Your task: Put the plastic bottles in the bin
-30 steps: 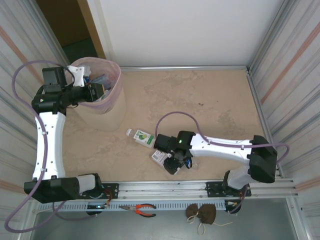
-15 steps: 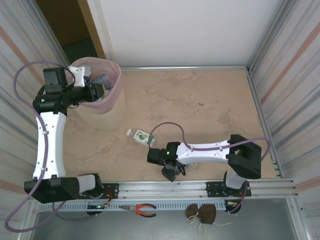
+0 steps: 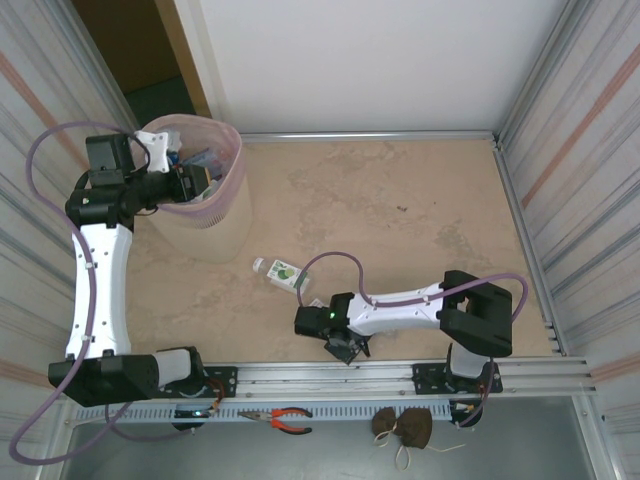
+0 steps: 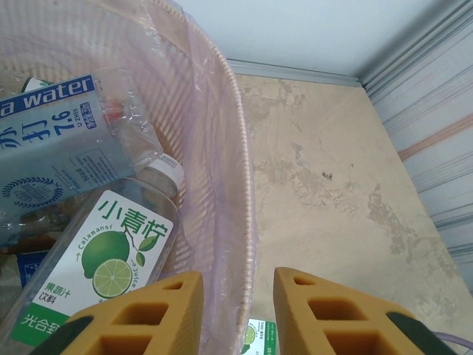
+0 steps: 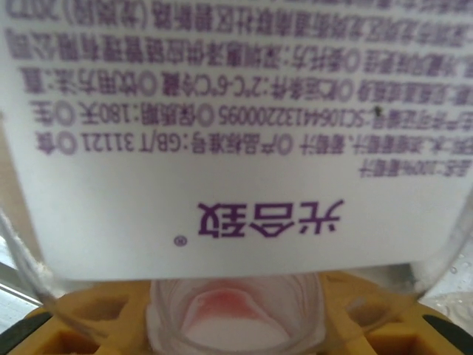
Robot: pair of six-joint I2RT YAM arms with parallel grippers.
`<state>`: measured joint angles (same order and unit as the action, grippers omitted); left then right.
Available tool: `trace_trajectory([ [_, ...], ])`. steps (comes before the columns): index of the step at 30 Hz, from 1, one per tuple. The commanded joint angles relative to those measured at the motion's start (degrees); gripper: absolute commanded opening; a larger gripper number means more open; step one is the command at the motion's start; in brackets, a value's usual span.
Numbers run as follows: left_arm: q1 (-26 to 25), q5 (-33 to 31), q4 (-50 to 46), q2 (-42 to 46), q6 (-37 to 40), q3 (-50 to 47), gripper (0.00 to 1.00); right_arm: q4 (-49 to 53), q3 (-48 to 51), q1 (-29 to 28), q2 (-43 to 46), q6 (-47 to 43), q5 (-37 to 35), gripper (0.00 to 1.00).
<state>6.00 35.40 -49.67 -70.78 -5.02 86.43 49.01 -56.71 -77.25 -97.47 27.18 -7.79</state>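
Note:
The bin [image 3: 228,215], beige with a pink liner, stands at the far left and holds several plastic bottles. Among them are a lime-label one [image 4: 111,251] and a blue water one [image 4: 66,140]. My left gripper [image 3: 195,183] hovers over the bin's rim [image 4: 238,148], open [image 4: 238,277] with nothing between its fingers. Another lime-label bottle [image 3: 283,273] lies on the floor right of the bin. My right gripper [image 3: 345,347] is low at the near edge. It is shut [image 5: 236,325] on a clear bottle with a white, purple-printed label [image 5: 236,148].
Corrugated metal walls [image 3: 570,150] close both sides, with a white wall at the back. A metal rail [image 3: 330,375] runs along the near edge. Orange-handled pliers [image 3: 290,420] and a brown pouch [image 3: 405,427] lie beyond it.
My right arm has folded back toward the near edge. Its gripper dropped over the purple-label bottle and the jaws closed on it. The left arm has not moved.

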Motion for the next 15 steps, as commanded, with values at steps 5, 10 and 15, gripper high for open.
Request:
trace_trajectory([
  [5, -0.01, 2.82, 2.01, 2.14, -2.43, 0.08, 0.34, 2.16, -0.19, -0.79, 6.05, 2.04, -1.85, 0.37],
  [10, -0.02, 6.62, 5.47, 2.62, -4.92, -0.49, 0.38, 3.50, -2.41, -0.15, 13.11, 1.64, -2.25, 0.36],
  [15, -0.02, 10.83, 12.79, 4.53, -9.30, -3.21, 0.43, 1.67, -5.69, 3.79, 19.96, 0.56, -0.59, 0.36],
])
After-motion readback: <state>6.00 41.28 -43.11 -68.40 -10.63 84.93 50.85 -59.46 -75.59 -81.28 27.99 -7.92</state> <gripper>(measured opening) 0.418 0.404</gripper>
